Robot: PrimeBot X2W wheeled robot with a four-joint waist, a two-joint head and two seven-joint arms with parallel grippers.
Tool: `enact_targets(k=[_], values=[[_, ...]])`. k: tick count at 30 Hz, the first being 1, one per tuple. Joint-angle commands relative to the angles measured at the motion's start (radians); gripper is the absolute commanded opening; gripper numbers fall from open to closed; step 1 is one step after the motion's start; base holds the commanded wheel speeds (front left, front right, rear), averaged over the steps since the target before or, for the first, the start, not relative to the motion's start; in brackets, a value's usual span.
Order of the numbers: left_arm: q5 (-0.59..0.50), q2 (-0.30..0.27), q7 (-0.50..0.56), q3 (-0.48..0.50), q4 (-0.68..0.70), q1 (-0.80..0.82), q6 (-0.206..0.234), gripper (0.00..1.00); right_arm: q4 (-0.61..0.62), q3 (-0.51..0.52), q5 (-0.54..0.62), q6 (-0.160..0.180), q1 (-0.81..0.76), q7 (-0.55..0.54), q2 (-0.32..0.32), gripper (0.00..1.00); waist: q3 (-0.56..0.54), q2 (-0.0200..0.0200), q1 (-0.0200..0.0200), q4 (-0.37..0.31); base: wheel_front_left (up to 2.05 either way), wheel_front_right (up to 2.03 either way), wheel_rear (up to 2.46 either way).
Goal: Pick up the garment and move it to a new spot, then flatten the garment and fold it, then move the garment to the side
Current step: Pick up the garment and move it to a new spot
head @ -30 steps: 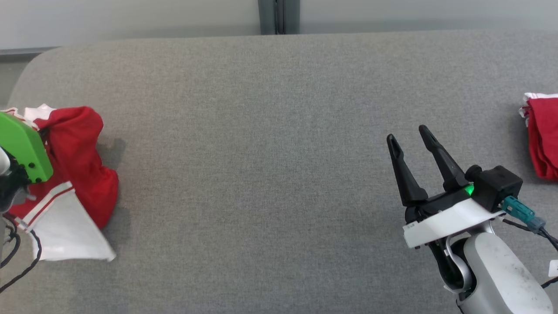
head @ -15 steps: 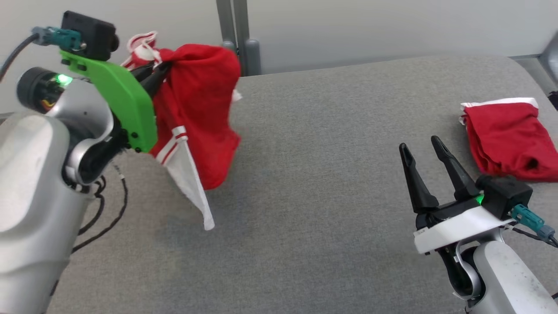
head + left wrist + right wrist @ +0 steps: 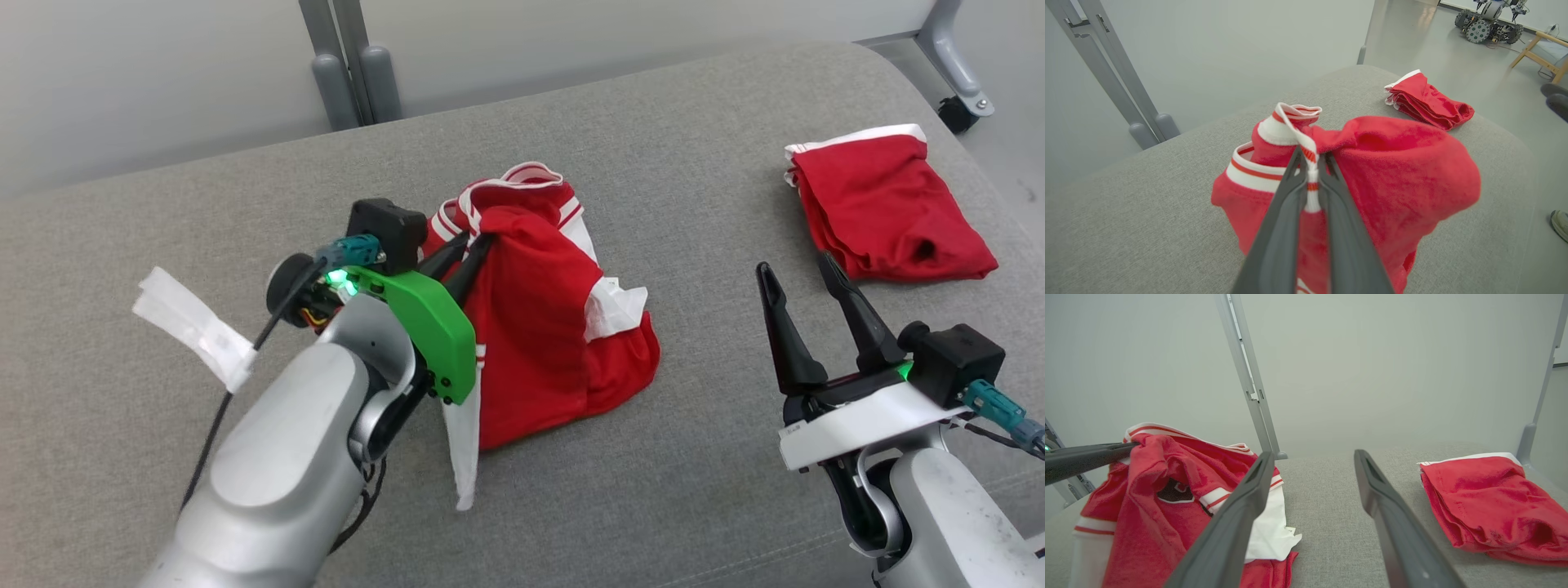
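My left gripper [image 3: 478,238] is clamped tight on the garment [image 3: 539,327]. In the left wrist view its two dark fingers [image 3: 1286,228] lie almost together, with a white, red-striped band [image 3: 1309,171] of the cloth squeezed between them near the tips. From that pinched band the garment hangs as a bunched red mass, white-trimmed at its openings. Its top is lifted at my fingertips and its lower folds reach down onto the grey surface [image 3: 735,457] near the middle. A white panel [image 3: 464,441] trails downward at the near side, just under my green wrist bracket [image 3: 433,327].

My right gripper [image 3: 796,265] hovers to the right of the garment and apart from it, with its jaws spread wide and nothing between them. In the right wrist view its fingers [image 3: 1237,522] frame bare grey fabric, with the garment [image 3: 1147,506] to one side and a folded red cloth [image 3: 1482,498] to the other.

That folded red cloth [image 3: 886,208], edged in white, lies flat near the far right corner of the surface, well apart from the garment. A pale crumpled strip [image 3: 192,327] shows to the left of my left arm. Beyond the far edge stand grey posts [image 3: 351,73] against a plain wall.
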State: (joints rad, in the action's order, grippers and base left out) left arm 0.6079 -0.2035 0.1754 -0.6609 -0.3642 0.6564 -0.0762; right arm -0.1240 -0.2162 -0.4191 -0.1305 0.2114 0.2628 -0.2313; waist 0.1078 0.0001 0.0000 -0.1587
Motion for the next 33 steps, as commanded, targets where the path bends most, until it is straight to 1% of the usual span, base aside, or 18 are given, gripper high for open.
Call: enact_targets(k=[1, 2, 3, 5, 7, 11, 13, 16, 19, 20, 23, 24, 28, 31, 33], values=[[-0.001, 0.019, -0.021, -0.011, -0.057, -0.019, -0.009, 0.33, -0.005, -0.004, -0.002, 0.000, 0.011, 0.002, -0.001, 1.00, 0.017, -0.0001, 0.0000, -0.014, 0.00, 0.00, 0.00], [-0.009, 0.028, -0.042, -0.021, -0.094, -0.019, -0.014, 0.89, -0.007, -0.006, -0.002, 0.000, 0.012, 0.003, -0.001, 1.00, 0.017, -0.0001, 0.0000, -0.014, 0.00, 0.00, 0.00], [-0.015, 0.041, -0.068, -0.026, -0.138, -0.010, -0.019, 1.00, -0.010, -0.010, -0.003, 0.000, 0.014, 0.003, -0.001, 1.00, 0.018, -0.0001, 0.0000, -0.013, 0.00, 0.00, 0.00], [-0.027, 0.059, -0.100, -0.046, -0.218, 0.000, -0.027, 1.00, -0.016, -0.017, -0.005, 0.000, 0.017, 0.002, -0.003, 1.00, 0.017, -0.0001, 0.0000, -0.009, 0.00, 0.00, 0.00], [-0.019, 0.082, -0.141, -0.055, -0.270, 0.014, -0.034, 1.00, -0.021, -0.022, -0.008, 0.000, 0.018, 0.002, -0.005, 1.00, 0.014, -0.0001, 0.0000, -0.001, 0.00, 0.00, 0.00], [-0.015, 0.095, -0.201, -0.073, -0.333, 0.035, -0.045, 1.00, -0.031, -0.030, -0.007, 0.000, 0.004, 0.003, -0.013, 1.00, -0.007, -0.0001, 0.0000, 0.022, 0.00, 0.00, 0.00], [-0.016, 0.088, -0.229, -0.078, -0.342, 0.041, -0.048, 1.00, -0.035, -0.026, -0.009, 0.000, -0.007, 0.002, -0.019, 1.00, -0.023, -0.0001, 0.0000, 0.035, 0.00, 0.00, 0.00], [0.019, 0.078, -0.259, -0.064, -0.325, 0.026, -0.052, 1.00, -0.036, -0.017, -0.010, 0.000, -0.028, 0.002, -0.029, 1.00, -0.050, -0.0001, 0.0000, 0.051, 0.00, 0.00, 0.00], [0.047, 0.047, -0.275, -0.044, -0.282, -0.001, -0.052, 1.00, -0.035, -0.007, -0.008, 0.000, -0.047, 0.003, -0.038, 1.00, -0.077, -0.0001, 0.0000, 0.066, 0.00, 0.00, 0.00], [0.050, 0.033, -0.282, -0.037, -0.263, -0.009, -0.045, 1.00, -0.034, -0.005, -0.005, 0.000, -0.052, 0.002, -0.040, 1.00, -0.086, -0.0001, 0.0000, 0.069, 0.00, 0.00, 0.00], [0.057, -0.022, -0.316, 0.007, -0.194, -0.060, 0.010, 1.00, -0.030, -0.008, 0.001, 0.000, -0.071, 0.002, -0.036, 1.00, -0.106, -0.0001, 0.0000, 0.075, 0.00, 0.00, 0.00], [0.052, -0.046, -0.333, 0.024, -0.167, -0.088, 0.039, 1.00, -0.025, -0.005, 0.000, 0.000, -0.076, 0.002, -0.034, 1.00, -0.112, -0.0001, 0.0000, 0.078, 0.00, 0.00, 0.00], [0.046, -0.112, -0.394, 0.080, -0.046, -0.201, 0.127, 1.00, -0.018, 0.013, 0.007, 0.000, -0.102, 0.002, -0.028, 1.00, -0.121, -0.0001, 0.0000, 0.089, 0.00, 0.00, 0.00], [0.026, -0.154, -0.423, 0.113, 0.033, -0.297, 0.177, 1.00, -0.017, 0.024, 0.026, 0.000, -0.114, 0.002, -0.026, 1.00, -0.121, -0.0001, 0.0000, 0.092, 0.00, 0.00, 0.00], [0.030, -0.166, -0.434, 0.139, 0.070, -0.360, 0.203, 1.00, -0.011, 0.035, 0.037, 0.000, -0.119, 0.003, -0.023, 1.00, -0.118, -0.0001, 0.0000, 0.093, 0.00, 0.00, 0.00]])
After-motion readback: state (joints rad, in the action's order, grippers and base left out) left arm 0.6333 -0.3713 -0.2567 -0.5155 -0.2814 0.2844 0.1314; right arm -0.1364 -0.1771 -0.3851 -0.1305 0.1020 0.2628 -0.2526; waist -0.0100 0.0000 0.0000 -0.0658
